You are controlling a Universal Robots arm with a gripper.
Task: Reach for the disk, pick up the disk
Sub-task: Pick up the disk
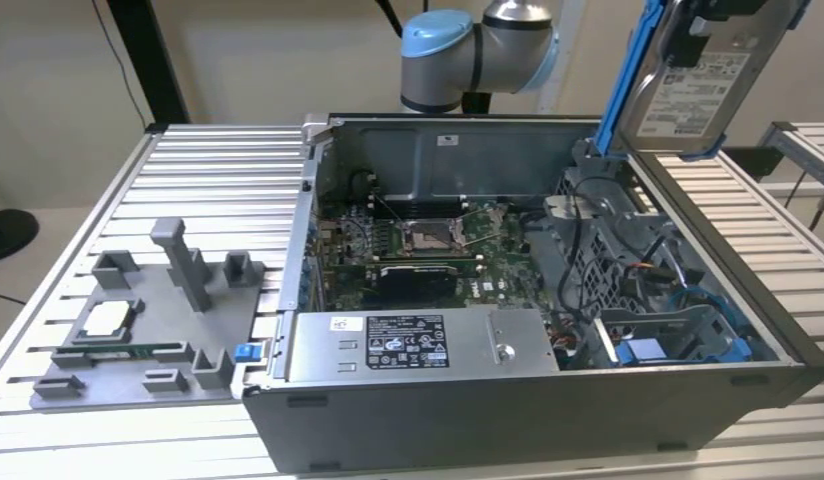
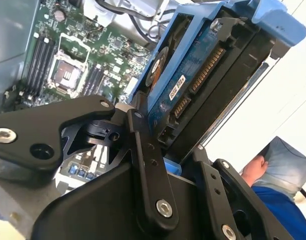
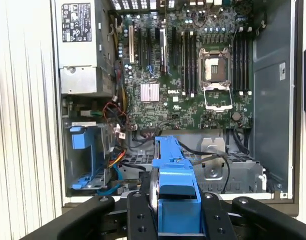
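1. Gripper [image 3: 175, 220] fingers [image 3: 138, 220] are closed on the hard drive [image 1: 699, 85], pinching its broad faces from both sides.
2. Held on edge, the drive hangs well above the open computer case [image 1: 546, 420], clear of it.
3. Below the gripper lie the motherboard [image 3: 193, 75] and the vacated blue drive bay [image 3: 85, 155].
4. Beside the case sits a grey fixture tray [image 1: 145, 330].

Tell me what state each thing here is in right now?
disk: lifted above the case, clamped upright in the gripper.
gripper: shut on the disk.
computer case: side open, motherboard exposed.
processor socket: open, empty.
blue drive cage: empty.
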